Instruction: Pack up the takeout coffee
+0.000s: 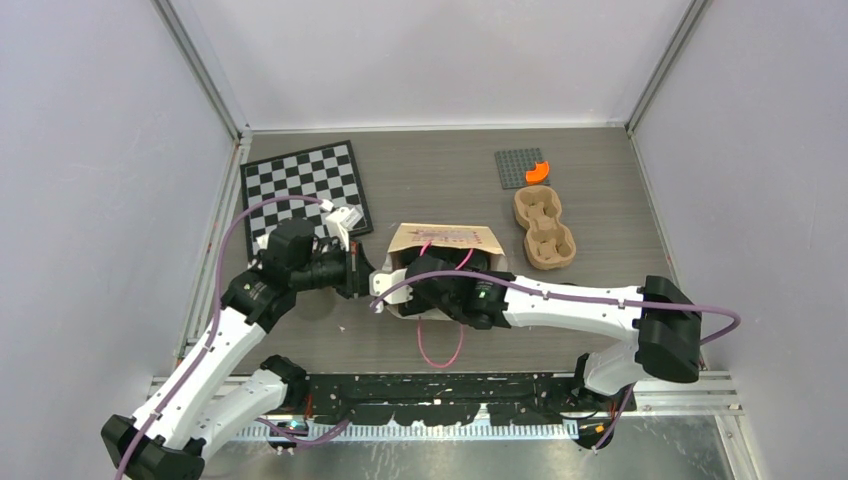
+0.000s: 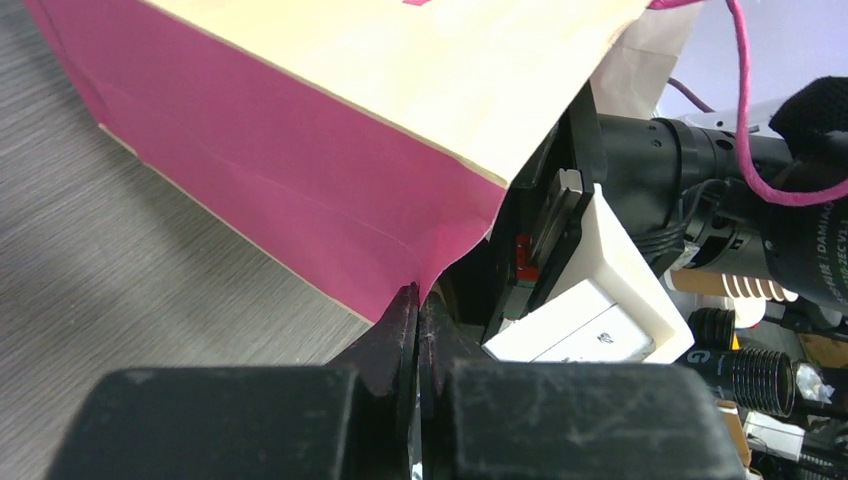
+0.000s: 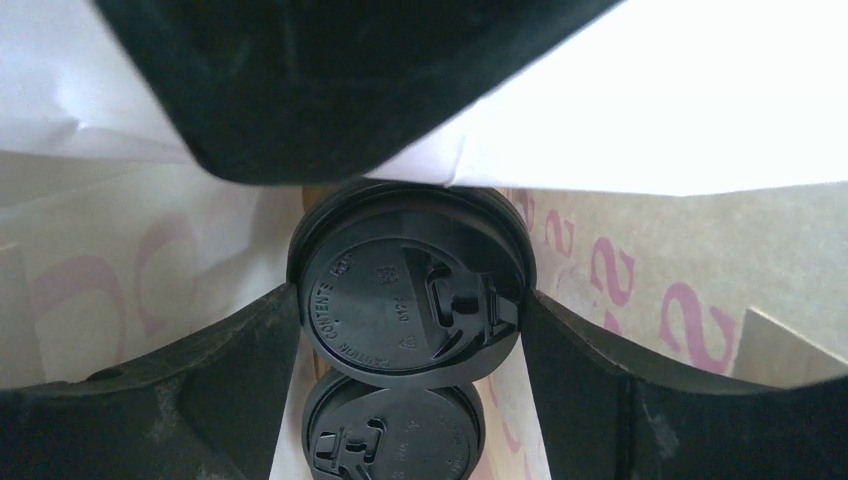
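A paper bag [image 1: 445, 238] with pink sides and a cream face stands open at the table's middle. My left gripper [image 1: 362, 275] is shut on the bag's pink corner edge [image 2: 330, 190], pinching it between its fingertips [image 2: 418, 300]. My right gripper [image 1: 440, 285] reaches down into the bag. In the right wrist view its fingers [image 3: 250, 360] are open on both sides of a coffee cup's black lid [image 3: 405, 280], not shut on that cup. A second coffee cup's black lid [image 3: 395, 435] sits lower in the bag, just below the first. The cups' bodies are hidden.
A brown moulded cup carrier [image 1: 544, 228] lies right of the bag. A grey plate [image 1: 515, 165] with an orange piece [image 1: 538, 171] lies behind it. A chessboard [image 1: 305, 185] lies at the back left. The bag's pink cord handle [image 1: 440, 350] hangs toward the near edge.
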